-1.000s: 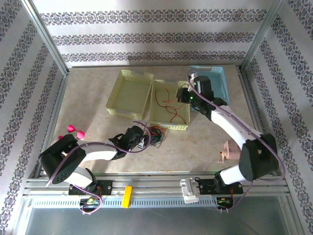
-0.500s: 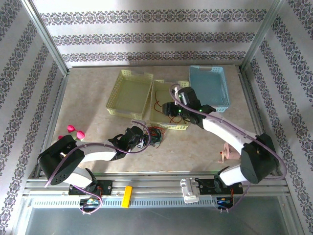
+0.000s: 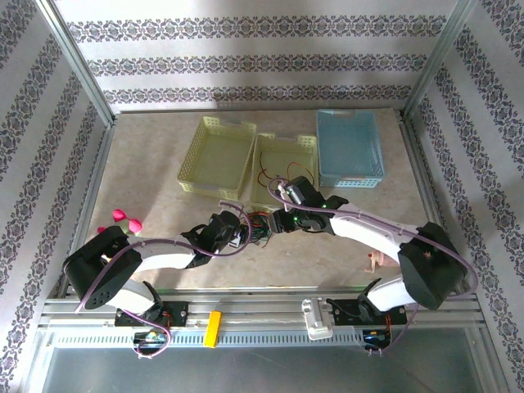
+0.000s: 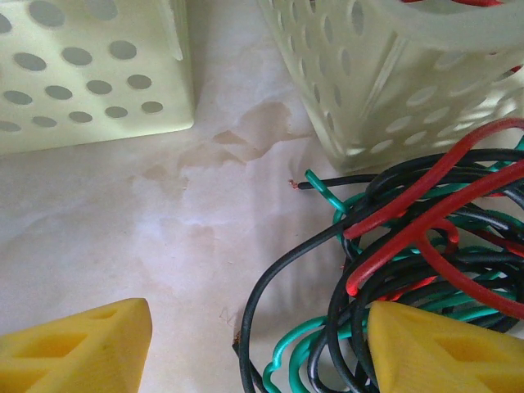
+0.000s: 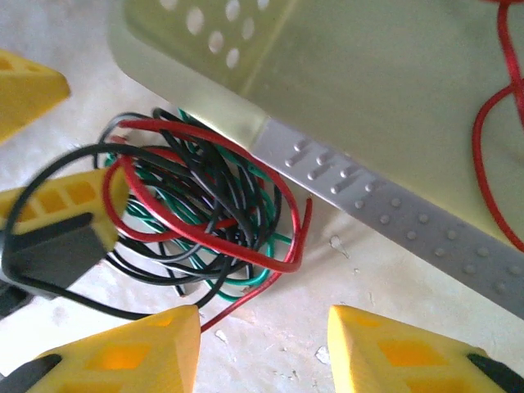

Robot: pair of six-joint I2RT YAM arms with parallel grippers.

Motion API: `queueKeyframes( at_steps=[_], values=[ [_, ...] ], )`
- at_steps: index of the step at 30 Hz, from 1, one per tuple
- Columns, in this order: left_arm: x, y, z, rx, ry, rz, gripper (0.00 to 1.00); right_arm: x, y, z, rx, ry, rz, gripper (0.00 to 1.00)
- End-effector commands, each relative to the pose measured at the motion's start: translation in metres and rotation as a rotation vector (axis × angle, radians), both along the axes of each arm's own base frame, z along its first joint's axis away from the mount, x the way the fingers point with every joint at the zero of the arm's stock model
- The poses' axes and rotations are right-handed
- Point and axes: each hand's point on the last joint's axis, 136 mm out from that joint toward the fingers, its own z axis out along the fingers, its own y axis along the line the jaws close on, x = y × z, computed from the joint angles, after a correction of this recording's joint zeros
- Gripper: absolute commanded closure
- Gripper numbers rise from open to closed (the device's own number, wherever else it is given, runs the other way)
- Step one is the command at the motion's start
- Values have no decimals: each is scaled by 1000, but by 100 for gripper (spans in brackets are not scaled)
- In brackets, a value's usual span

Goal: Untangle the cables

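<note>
- Cables [image 3: 260, 228] sit as one knotted clump of thin red, green and black strands on the table [image 3: 164, 188], just at 6 o'clock of the middle basket [image 3: 286, 139].
- From above the clump is a dark blur. The left gripper [image 3: 242, 232] is at its 9 o'clock and the right gripper [image 3: 278, 221] at its 2 o'clock, both close against it.
- Seen from the left wrist, the cables [image 4: 426, 246] become separate overlapping loops at 4 o'clock. One black end and one green end poke out toward 10 o'clock.
- The left gripper [image 4: 262, 352] is released, with its jaws spread wide. Strands lie against one finger [image 4: 442, 348] and nothing is pinched.
- In the right wrist view the cables [image 5: 196, 221] lie beside the basket's rim [image 5: 368, 188], and a loose red wire [image 5: 499, 139] curls inside that basket.
- The right gripper [image 5: 262, 348] is also released, jaws apart, beside the clump.
- The left gripper [image 5: 90, 135] shows at 9 o'clock, with a black loop passing around one finger.
</note>
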Motion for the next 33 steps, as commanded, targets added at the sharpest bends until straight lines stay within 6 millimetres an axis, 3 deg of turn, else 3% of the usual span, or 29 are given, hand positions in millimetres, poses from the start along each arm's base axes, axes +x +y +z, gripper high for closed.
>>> queueKeyframes(
  at_steps=[1,16,18,21,23,28,33],
  values=[
    [-7,-1,-7,36,24,-6,30,5,8,-3,-8,-24,37,54],
    [-12,-2,-12,60,37,-28,30,30,27,-8,4,-57,38,57],
    [-13,-1,-13,68,42,-30,30,32,28,-6,6,-66,33,65],
    [-15,0,-15,71,47,-29,30,32,25,-4,-6,-90,20,91],
    [-15,1,-15,73,44,-24,30,31,23,-1,-5,-109,12,99],
    [-15,2,-17,77,44,-19,30,25,19,13,-22,-187,16,100],
    [-15,0,-20,89,53,-26,30,24,13,42,-52,-323,-18,100]
  ],
)
